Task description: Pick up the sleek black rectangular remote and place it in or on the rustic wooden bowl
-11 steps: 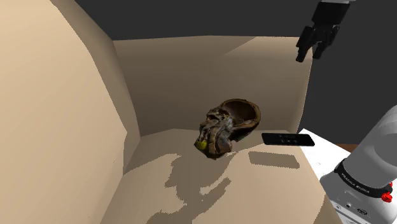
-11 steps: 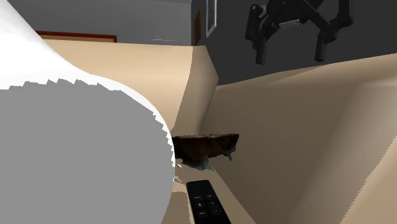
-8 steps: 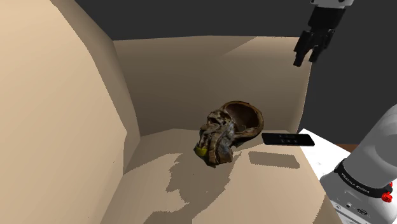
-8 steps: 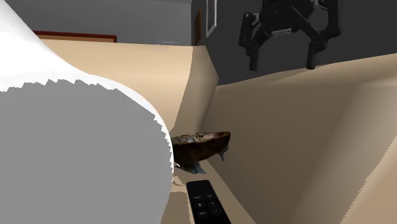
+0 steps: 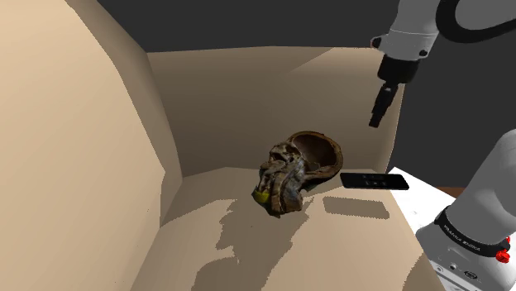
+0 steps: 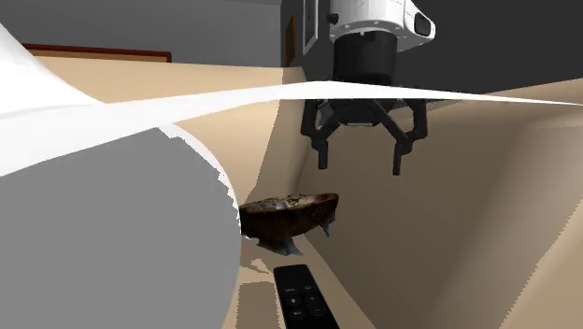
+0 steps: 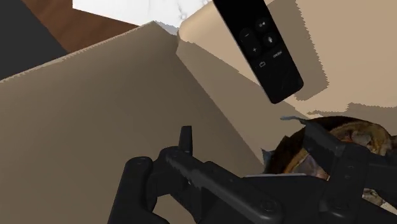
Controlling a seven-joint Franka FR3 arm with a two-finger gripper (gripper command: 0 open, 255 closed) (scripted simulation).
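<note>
Approach step: gripper [image 6: 361, 159], fingers apart and empty, hangs high above the brown bowl [image 5: 321, 150], black remote [image 5: 375, 181] lying flat just beside the bowl, untouched; next move likely needs a descent over the remote, fingers straddling its narrow width.

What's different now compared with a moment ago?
The arm swung down and toward the shoulder view's left, bringing its open, empty jaws lower above the remote. Nothing was taken hold of or let go. The bowl tipped slightly early on, then lay still. The remote stayed where it was.
</note>
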